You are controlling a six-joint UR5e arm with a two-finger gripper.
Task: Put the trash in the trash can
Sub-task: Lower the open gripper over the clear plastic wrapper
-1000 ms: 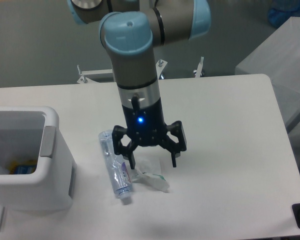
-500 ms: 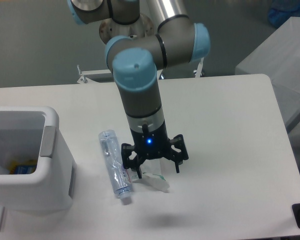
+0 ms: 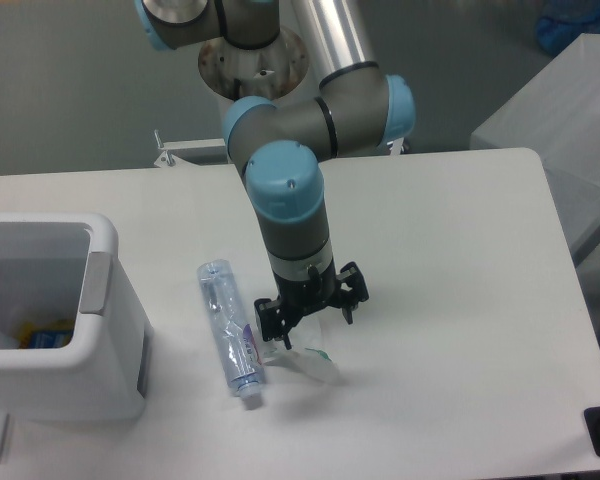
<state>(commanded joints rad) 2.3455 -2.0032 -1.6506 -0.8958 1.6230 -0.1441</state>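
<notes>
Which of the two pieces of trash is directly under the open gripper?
The crumpled wrapper with green marks lies under the gripper. The flattened bottle, with its blue-red label, lies apart, toward the trash can.

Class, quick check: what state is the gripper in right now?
Gripper: open, fingers spread well above the crumpled wrapper, holding nothing.

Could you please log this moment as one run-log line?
gripper: open, over wrapper | bottle: on table | trash can: left
</notes>
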